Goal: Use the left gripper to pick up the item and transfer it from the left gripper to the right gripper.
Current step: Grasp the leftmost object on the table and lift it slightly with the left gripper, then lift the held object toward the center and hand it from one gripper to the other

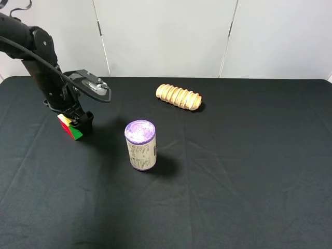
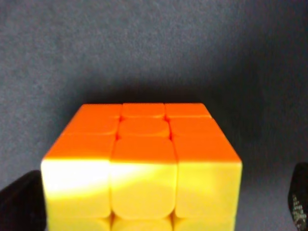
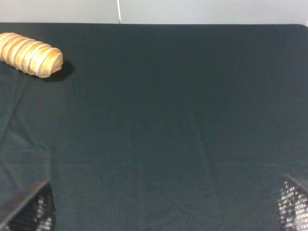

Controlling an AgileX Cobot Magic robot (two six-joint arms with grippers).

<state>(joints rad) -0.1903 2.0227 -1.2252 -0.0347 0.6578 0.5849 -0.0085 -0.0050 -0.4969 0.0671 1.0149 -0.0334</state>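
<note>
The item, a small puzzle cube showing red, yellow and green faces, sits on the black cloth at the left. My left gripper is lowered over it, open. In the left wrist view the item shows orange and yellow and fills the space between the fingers of the left gripper. One dark finger is close against its side; the other finger stands apart from it. My right gripper is open over bare cloth, with nothing between its fingers, and is out of the exterior high view.
A purple-topped cylinder stands upright right of the cube. A ridged tan roll lies farther back near the middle, and the same tan roll shows in the right wrist view. The black table cloth ends at a white wall behind.
</note>
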